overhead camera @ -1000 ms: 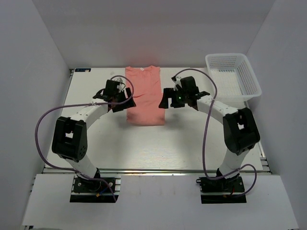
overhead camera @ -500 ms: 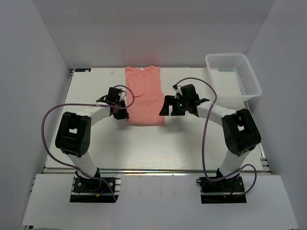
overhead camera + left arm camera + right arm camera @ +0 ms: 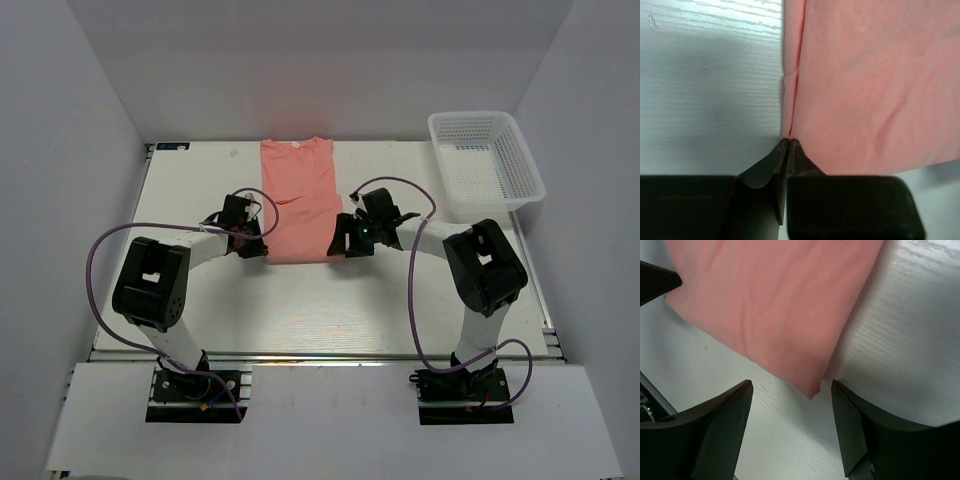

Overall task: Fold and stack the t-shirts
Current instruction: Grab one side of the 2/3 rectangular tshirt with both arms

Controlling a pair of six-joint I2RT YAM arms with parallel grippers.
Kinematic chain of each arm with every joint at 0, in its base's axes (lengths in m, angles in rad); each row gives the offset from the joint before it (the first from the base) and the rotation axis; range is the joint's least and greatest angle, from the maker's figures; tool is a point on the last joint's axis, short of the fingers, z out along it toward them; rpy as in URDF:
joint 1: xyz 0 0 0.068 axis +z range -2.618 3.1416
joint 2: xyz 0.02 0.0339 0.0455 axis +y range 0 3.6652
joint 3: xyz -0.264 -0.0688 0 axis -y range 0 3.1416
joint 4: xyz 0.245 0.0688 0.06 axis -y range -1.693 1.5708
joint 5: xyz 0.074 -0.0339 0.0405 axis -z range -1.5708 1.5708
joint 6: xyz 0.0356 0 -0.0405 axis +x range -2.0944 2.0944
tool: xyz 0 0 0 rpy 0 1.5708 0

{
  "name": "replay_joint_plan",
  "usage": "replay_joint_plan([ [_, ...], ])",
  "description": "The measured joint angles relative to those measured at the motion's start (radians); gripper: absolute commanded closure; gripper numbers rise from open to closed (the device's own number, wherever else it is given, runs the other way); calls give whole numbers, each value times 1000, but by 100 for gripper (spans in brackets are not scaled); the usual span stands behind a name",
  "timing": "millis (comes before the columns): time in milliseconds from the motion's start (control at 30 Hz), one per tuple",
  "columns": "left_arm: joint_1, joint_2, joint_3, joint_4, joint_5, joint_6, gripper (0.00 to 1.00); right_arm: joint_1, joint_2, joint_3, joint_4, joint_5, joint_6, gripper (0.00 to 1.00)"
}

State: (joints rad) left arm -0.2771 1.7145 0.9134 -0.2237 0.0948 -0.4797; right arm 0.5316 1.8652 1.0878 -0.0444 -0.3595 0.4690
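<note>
Toward the far middle of the table (image 3: 200, 310), working on the t-shirt (image 3: 298, 195), lying flat as a narrow strip with both sides turned in. Pinching its near left corner with the left gripper (image 3: 788, 142), jaws closed on the cloth. Straddling its near right corner with the right gripper (image 3: 791, 387), jaws spread, gripping nothing. Treating lengthwise folds as done; leaving the crosswise fold and stacking outstanding.

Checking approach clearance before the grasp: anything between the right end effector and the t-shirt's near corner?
Nothing visible. The right end effector is open and straddles the near corner of the t-shirt, with only bare table around that corner. The basket sits far off at the table's right rear.
</note>
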Motion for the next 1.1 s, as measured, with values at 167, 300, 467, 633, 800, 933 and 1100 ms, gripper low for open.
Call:
replay_joint_plan([
  [167,0,-9,-21,28,7,0,85,1,2,-19,17,18,24,43],
  [300,0,-10,-24,37,18,2,85,1,25,-19,42,24,27,73],
  [467,0,-15,-33,46,41,4,85,0,46,-19,56,23,43,100],
  [633,0,-24,-50,53,91,12,74,0,46,-22,60,24,44,100],
  [800,-1,-50,-59,40,127,12,49,0,45,-24,63,23,42,100],
  [933,-2,-95,-79,4,126,11,46,1,45,-24,63,22,37,100],
  [1100,-2,-180,-105,-14,121,8,45,2,45,-24,63,20,35,100],
])
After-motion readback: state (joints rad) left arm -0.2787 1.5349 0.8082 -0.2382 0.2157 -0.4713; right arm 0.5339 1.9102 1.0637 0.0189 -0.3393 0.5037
